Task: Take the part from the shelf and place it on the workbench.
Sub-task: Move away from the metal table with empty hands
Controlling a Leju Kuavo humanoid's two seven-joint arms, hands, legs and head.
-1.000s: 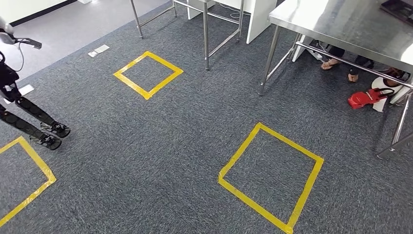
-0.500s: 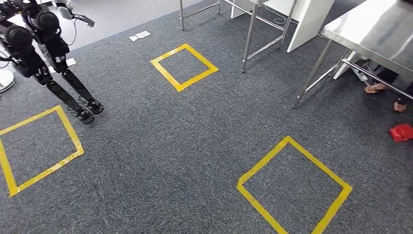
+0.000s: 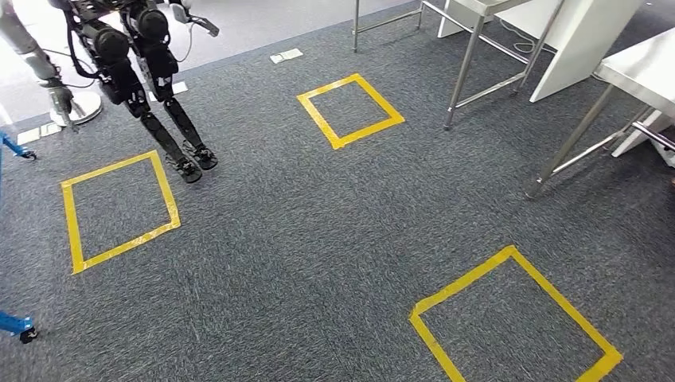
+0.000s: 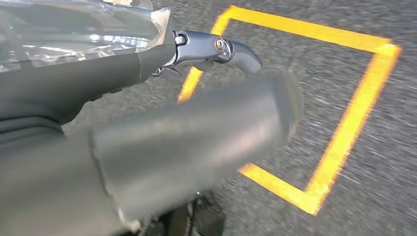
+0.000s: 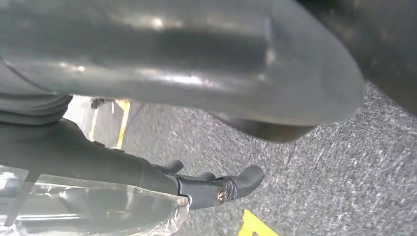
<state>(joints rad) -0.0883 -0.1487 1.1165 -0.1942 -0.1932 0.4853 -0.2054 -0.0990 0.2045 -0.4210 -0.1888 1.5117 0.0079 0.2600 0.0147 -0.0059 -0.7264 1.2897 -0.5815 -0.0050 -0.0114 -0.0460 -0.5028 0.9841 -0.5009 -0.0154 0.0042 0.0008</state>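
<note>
- Where the part lies I cannot tell. In both wrist views a clear film (image 4: 74, 34) lies against the dark fingers, but it could wrap a carried thing or simply cover the hand.
- The left robot hand (image 4: 187, 113) hangs over the carpet. Its thick thumb is blurred in the foreground and one finger reaches out straight past the film. Whether it is wide, narrow or holding something I cannot tell.
- The right robot hand (image 5: 123, 167) looks much the same, with a fingertip jutting beyond the film's edge. Its state I cannot tell either.
- The nearest work surface is a steel tabletop (image 3: 645, 68) at the far right of the head view, so the right arm is the nearer one to it. I judge the robot still has ground to cover before any reach.
- The part's long axis cannot be read.
- The floor is dark grey carpet (image 3: 302, 255) marked with yellow tape squares: one ahead (image 3: 318, 122), one to the left (image 3: 107, 169) and one close by on the right (image 3: 462, 280).
- A second humanoid robot (image 3: 135, 56) stands beyond the left square. A bare metal table frame (image 3: 470, 72) and a white panel (image 3: 581, 48) stand ahead on the right.
</note>
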